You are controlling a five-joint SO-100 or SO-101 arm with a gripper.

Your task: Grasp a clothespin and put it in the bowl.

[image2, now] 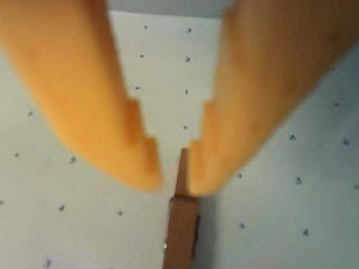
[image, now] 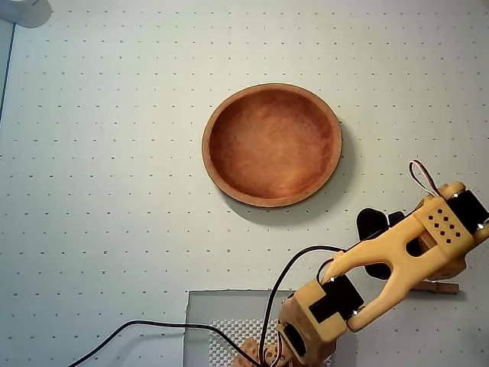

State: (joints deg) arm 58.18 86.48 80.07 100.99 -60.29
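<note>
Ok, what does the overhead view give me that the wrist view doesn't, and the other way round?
Only the overhead view shows the bowl, empty, up and left of the arm, plus the arm's body and its black cable. There the arm covers one end of the clothespin; the rest sticks out.

Only the wrist view shows the gripper fingertips: slightly apart, with the clothespin's narrow end in the gap between them. Whether they touch it is unclear.

Both show the dotted white mat and the clothespin lying on it.

matt wooden bowl [image: 272, 145], wooden clothespin [image2: 180, 230]
</note>
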